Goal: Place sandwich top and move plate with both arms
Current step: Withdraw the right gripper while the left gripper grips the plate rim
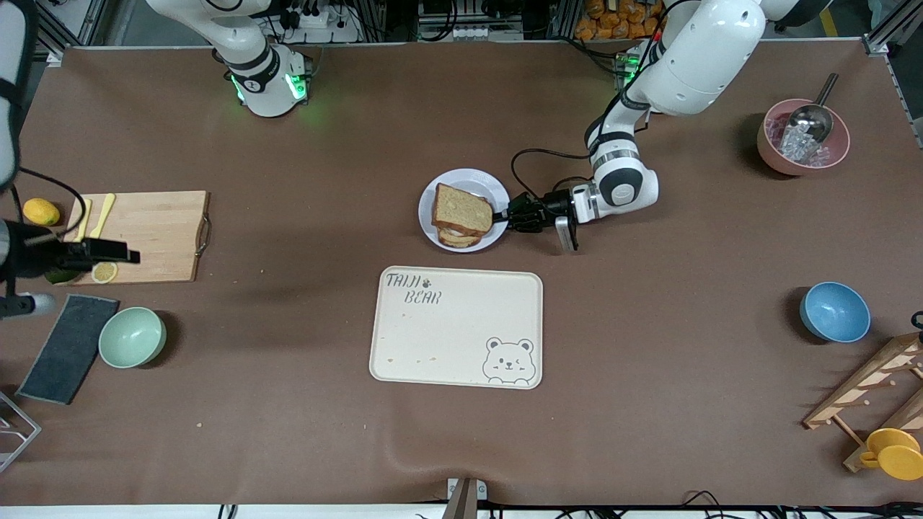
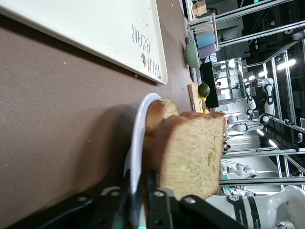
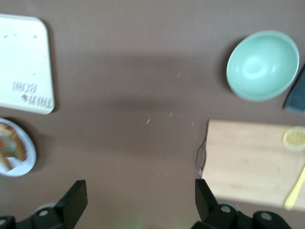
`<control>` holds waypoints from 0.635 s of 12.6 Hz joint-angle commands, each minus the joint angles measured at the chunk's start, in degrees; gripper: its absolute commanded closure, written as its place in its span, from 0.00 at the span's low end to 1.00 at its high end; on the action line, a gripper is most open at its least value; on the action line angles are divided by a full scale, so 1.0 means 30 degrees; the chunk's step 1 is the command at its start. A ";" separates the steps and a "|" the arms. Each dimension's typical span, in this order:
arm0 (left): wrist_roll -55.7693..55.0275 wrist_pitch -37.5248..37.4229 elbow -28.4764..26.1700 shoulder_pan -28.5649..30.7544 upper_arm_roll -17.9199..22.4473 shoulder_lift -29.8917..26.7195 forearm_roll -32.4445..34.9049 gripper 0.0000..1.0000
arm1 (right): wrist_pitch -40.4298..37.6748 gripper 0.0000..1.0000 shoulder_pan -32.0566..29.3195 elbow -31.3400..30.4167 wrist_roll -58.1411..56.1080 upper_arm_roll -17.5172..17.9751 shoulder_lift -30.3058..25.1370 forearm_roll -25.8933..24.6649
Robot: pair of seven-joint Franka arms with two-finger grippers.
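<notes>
Between the left gripper's (image 1: pixel 509 215) clamped jaws sits the plate (image 1: pixel 448 182) rim, sandwich top (image 1: pixel 461 209) lying just inside. Over bare table, the right gripper (image 3: pixel 138 200) hangs with jaws apart.

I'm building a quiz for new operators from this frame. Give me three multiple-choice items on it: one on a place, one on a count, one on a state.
1. Where does the sandwich top lie?
A. on the tray
B. on the sandwich on the plate
C. on the cutting board

2. How many bowls stand on the table?
A. one
B. two
C. three

3. What is the left gripper doing?
A. clamping the plate's rim
B. hanging open over the tray
C. holding the scoop

Key: 1 B, the plain slice caps the stack on the plate. 2 C, mint, blue and pink. 3 A, the left wrist view shows its fingers either side of the rim.
</notes>
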 commanded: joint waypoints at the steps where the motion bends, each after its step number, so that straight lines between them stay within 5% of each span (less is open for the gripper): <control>1: 0.0836 0.0174 0.0260 -0.0226 -0.0008 0.0849 -0.0694 1.00 | -0.1260 0.00 -0.0377 0.0644 0.1135 0.1040 -0.1505 -0.1262; 5: 0.0807 -0.0031 0.0113 0.0037 -0.0037 0.0761 -0.0694 1.00 | -0.1787 0.00 -0.1515 -0.0113 0.1542 0.2765 -0.4233 -0.2734; 8: 0.0077 -0.0323 -0.0149 0.0271 -0.0183 0.0820 -0.0985 1.00 | -0.0099 0.00 -0.1430 -0.3475 0.3771 0.3324 -0.6665 -0.2821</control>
